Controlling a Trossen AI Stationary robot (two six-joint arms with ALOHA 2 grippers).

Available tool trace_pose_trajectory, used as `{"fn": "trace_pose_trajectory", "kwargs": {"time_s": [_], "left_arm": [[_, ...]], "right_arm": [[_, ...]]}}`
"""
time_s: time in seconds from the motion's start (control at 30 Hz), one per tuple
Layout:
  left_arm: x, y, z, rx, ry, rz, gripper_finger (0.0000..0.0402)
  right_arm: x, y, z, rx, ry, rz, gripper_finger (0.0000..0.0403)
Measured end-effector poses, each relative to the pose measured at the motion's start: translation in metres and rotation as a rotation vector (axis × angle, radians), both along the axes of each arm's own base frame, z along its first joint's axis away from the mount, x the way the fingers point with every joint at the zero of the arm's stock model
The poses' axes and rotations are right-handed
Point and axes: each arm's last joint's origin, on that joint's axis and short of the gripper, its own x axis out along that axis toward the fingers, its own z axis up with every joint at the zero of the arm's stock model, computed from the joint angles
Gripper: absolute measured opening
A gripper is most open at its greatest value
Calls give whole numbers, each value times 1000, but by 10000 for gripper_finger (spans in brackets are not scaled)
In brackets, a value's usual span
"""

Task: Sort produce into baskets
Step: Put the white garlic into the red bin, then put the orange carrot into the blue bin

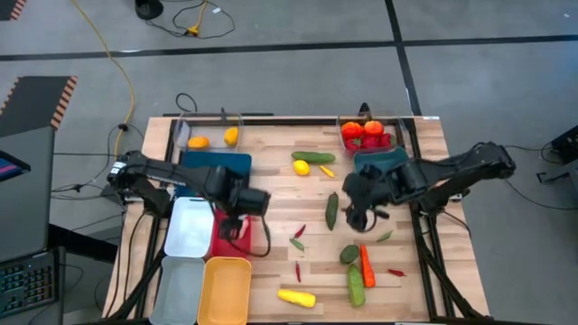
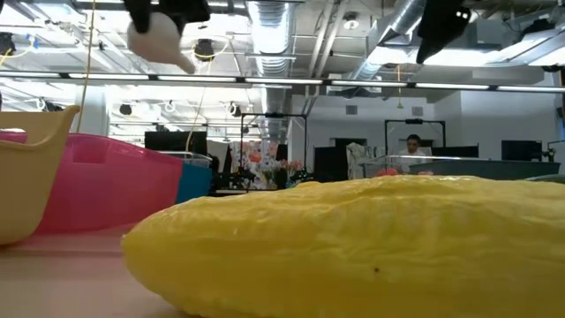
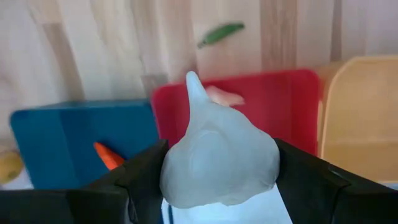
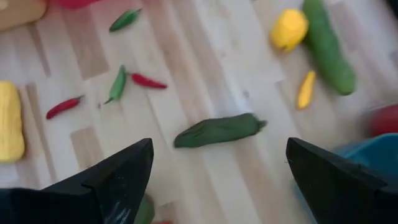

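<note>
Left gripper (image 3: 217,180) grips a white garlic bulb (image 3: 217,158) over the red basket (image 1: 231,236); right gripper (image 4: 217,186) hangs wide open and empty.

The garlic is pale, bulbous, with a pointed tip, pinched between both dark fingers. The left arm reaches toward 3 o'clock, its gripper above the red basket beside the white basket (image 1: 189,226). The right arm reaches toward 9 o'clock above a dark green cucumber (image 1: 332,209) at table centre. Only the left wrist view shows the garlic close; the low view is filled by yellow squash (image 2: 353,243).

Both arms (image 1: 172,176) look black and jointed, seemingly trailing dark cables, each ending in broad wedge-shaped fingers (image 4: 118,177).
</note>
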Motion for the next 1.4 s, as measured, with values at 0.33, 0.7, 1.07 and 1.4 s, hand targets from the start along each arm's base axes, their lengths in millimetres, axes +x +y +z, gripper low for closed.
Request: {"fn": "trace_pose_trajectory", "kwargs": {"time_s": [0.33, 0.7, 1.07, 1.4], "left_arm": [[-12, -15, -39, 37, 140, 50, 247], [-20, -12, -68, 72, 235, 34, 294], [-16, -13, -70, 58, 185, 41, 310], [-14, -14, -71, 53, 167, 41, 310]], "right_arm": [[19, 54, -44, -8, 151, 55, 393], [12, 94, -69, 69, 204, -110, 393], [-5, 125, -101, 74, 379, -284, 393], [-15, 158, -113, 156, 313, -333, 393]]}}
